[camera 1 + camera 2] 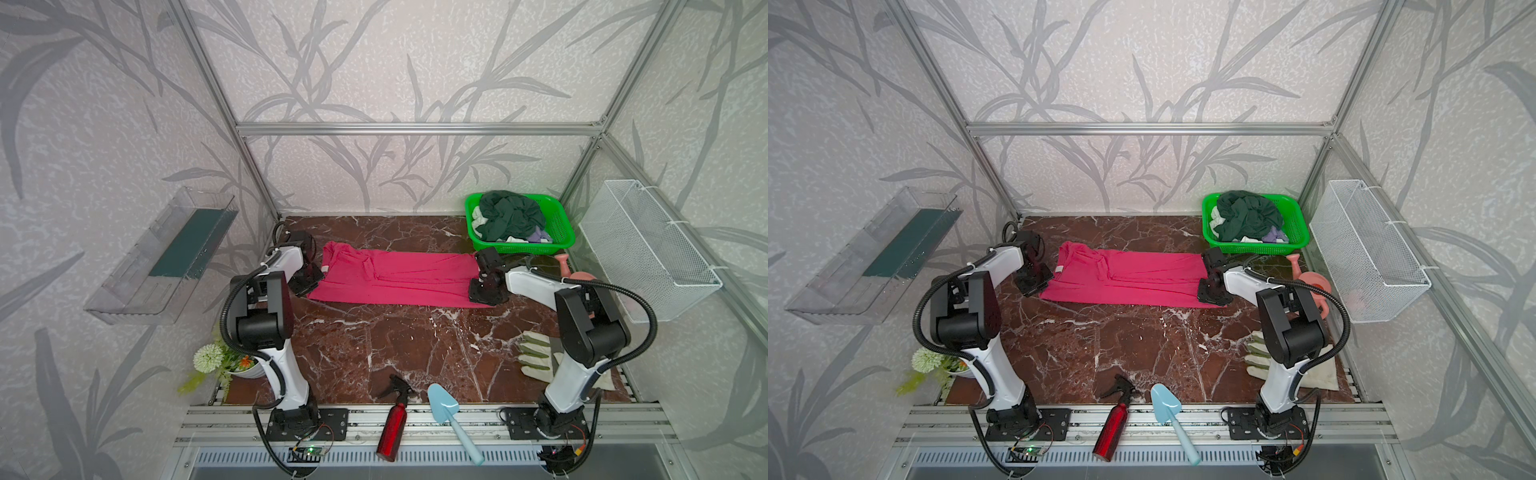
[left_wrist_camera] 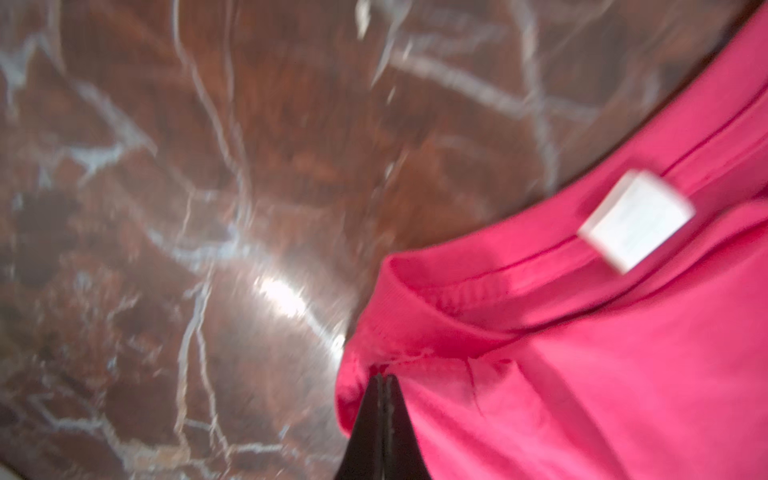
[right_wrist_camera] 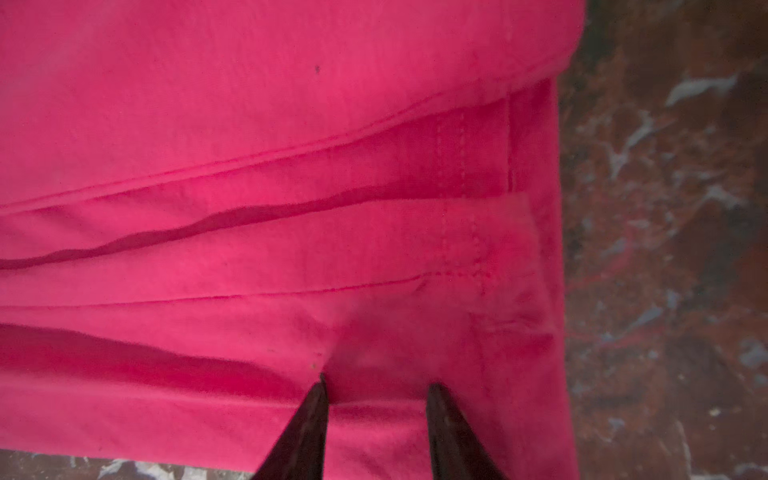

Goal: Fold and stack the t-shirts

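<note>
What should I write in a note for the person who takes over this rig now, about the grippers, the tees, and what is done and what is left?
Left gripper: shut, seemingly pinching the pink tee near its collar.
Right gripper: open, tips on the tee's hem end.
Pink tee: on the table, folded lengthwise into a long strip.
Green tee and paler cloth: crumpled in the basket.
Done: the lengthwise folds.
Left: fold the strip across, then fold the basket's tees and stack them; no stack yet.
</note>
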Tool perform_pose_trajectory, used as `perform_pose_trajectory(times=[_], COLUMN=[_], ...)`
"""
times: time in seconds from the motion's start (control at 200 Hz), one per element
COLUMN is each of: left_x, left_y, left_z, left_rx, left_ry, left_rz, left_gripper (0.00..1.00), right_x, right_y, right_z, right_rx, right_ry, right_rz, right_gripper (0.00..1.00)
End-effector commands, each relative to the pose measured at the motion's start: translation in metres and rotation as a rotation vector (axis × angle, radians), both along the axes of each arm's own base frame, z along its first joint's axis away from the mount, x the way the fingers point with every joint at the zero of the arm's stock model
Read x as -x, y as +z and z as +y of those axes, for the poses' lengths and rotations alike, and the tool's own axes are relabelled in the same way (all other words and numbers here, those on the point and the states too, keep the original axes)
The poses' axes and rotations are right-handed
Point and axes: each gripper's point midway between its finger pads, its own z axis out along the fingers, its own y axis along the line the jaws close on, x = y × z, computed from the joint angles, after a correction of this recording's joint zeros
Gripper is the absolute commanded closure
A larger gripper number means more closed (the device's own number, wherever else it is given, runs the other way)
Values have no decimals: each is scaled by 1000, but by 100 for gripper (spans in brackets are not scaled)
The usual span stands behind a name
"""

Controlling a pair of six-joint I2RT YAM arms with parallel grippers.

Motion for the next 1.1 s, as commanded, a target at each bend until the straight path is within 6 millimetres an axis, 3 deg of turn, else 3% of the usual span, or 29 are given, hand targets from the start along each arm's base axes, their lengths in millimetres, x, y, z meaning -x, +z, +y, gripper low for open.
perform_pose_trajectory(times=[0.0,0.215,0.44,0.605,0.655,0.72,0.85,0.96,1.095], left_x=[-12,-41,-56,-42,-33,-18,6,12,8], left_y=[-11,-17,-7,14,20,26,29,32,39], left_z=[10,11,25,39,41,44,44,39,29], left_rx=[-13,2,-54,-108,-119,-141,-152,-134,-118], left_ry=[46,45,46,72,84,112,177,183,160], left_rz=[33,33,33,23,19,19,8,-22,-68], left_gripper=[100,100,100,100,100,100,85,78,76], right_x=[34,52,74,89,88,86,78,65,47], right_y=[-18,-24,-19,-10,4,14,40,60,66], right_z=[-12,5,50,75,79,78,70,67,62], right_rx=[38,2,-45,-81,-103,-101,-55,-17,22], right_ry=[-14,13,12,26,33,32,51,80,99], right_rz=[111,134,140,140,107,84,29,-17,-53], right_gripper=[58,58,58,59,59,59,58,58,58])
